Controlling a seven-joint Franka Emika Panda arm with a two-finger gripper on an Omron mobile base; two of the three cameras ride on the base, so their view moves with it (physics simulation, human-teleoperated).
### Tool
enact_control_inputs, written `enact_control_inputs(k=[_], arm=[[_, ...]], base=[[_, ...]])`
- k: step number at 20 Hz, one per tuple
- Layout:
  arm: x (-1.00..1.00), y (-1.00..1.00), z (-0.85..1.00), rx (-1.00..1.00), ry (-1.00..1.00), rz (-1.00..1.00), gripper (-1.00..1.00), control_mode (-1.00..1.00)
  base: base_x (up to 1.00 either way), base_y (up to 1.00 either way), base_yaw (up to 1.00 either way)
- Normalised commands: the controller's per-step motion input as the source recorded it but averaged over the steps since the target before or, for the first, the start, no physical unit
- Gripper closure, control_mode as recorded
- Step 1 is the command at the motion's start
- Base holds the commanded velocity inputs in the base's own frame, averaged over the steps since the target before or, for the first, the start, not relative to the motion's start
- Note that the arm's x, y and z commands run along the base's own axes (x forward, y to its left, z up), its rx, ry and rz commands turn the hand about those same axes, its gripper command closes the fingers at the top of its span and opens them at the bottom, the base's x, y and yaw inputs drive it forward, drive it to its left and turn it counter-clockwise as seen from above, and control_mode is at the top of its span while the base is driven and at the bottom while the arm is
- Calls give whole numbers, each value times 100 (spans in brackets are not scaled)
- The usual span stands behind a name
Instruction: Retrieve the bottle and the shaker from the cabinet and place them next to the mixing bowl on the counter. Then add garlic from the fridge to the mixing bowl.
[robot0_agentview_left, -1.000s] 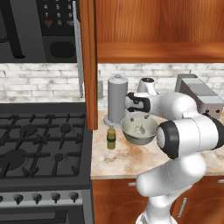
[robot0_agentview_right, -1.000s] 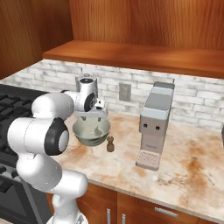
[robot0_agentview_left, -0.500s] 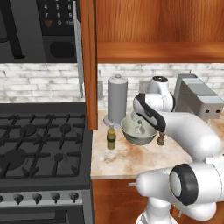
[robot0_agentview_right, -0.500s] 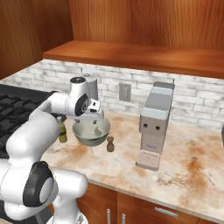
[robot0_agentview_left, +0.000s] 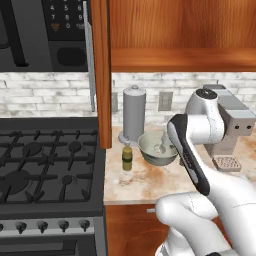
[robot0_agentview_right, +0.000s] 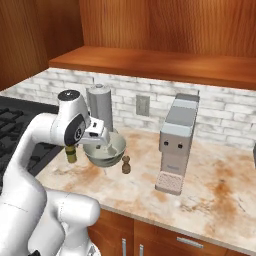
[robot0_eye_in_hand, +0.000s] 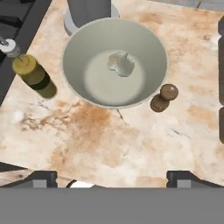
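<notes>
The grey mixing bowl (robot0_eye_in_hand: 74, 41) stands on the counter with a pale garlic bulb (robot0_eye_in_hand: 121, 63) lying inside it. An olive-green bottle (robot0_eye_in_hand: 34, 76) stands just left of the bowl and a small brown shaker (robot0_eye_in_hand: 164, 97) just right of it. My gripper (robot0_eye_in_hand: 113, 179) hovers above the counter in front of the bowl, open, its fingertips (robot0_eye_in_hand: 41, 178) wide apart with nothing between them. In the right base view the gripper (robot0_agentview_right: 99, 139) hangs over the bowl (robot0_agentview_right: 119, 146), with the bottle (robot0_agentview_right: 73, 155) and the shaker (robot0_agentview_right: 126, 165) beside it. The left base view shows the bowl (robot0_agentview_left: 150, 145) and the bottle (robot0_agentview_left: 127, 158).
A tall grey canister (robot0_agentview_left: 133, 115) stands behind the bowl. A coffee machine (robot0_agentview_right: 175, 145) sits to the right on the counter. The stove (robot0_agentview_left: 45, 165) lies left of the counter. An open wooden cabinet door (robot0_agentview_left: 100, 75) hangs above the counter's left edge.
The arm has swung its elbow forward and the hand has lifted away from the bowl. Bowl, garlic, bottle and shaker have stayed in place.
</notes>
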Motion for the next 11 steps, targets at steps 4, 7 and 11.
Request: enact_control_inputs(k=[4, 7, 11], arm=[[-82, -2, 73, 0, -10, 0, -100, -100], [-64, 0, 73, 0, -13, 0, -100, -100], [-47, 0, 75, 0, -16, 0, -100, -100]], base=[[0, 0, 0], [0, 0, 0], [0, 0, 0]])
